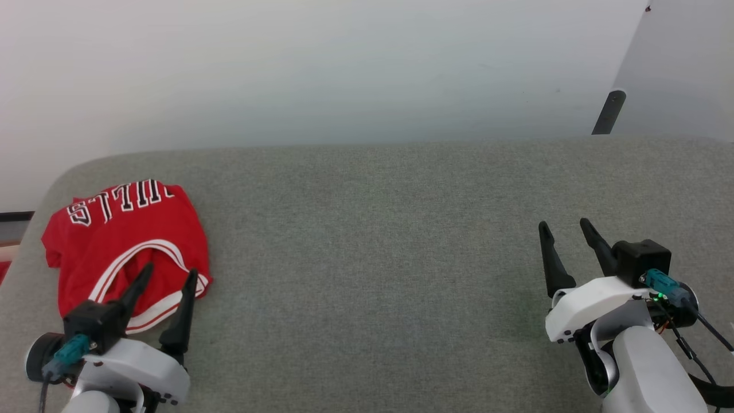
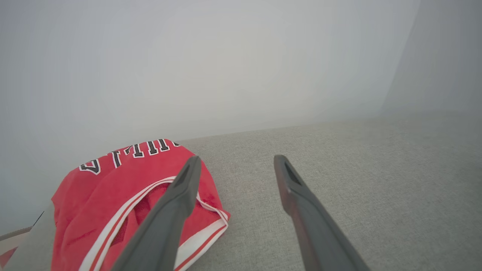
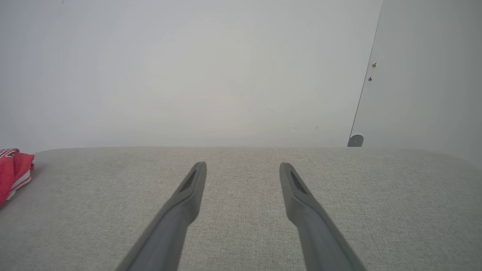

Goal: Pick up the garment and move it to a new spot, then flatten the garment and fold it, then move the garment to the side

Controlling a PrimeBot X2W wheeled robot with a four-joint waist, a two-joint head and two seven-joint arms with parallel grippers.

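Note:
The garment, a red jersey with black "BULLS" lettering and white-and-red striped trim, lies crumpled at the left end of the grey surface. My left gripper hovers at its near edge, open, one finger over the trim and the other over the garment's right corner, nothing between them. In the left wrist view the garment lies left of the open left gripper. My right gripper stands open far to the right over bare surface; in its wrist view the right gripper is empty and the garment peeks in at the left edge.
A pale wall rises behind the grey surface. A dark upright bar and a pale panel stand at the back right. The surface's rounded left corner lies close to the garment.

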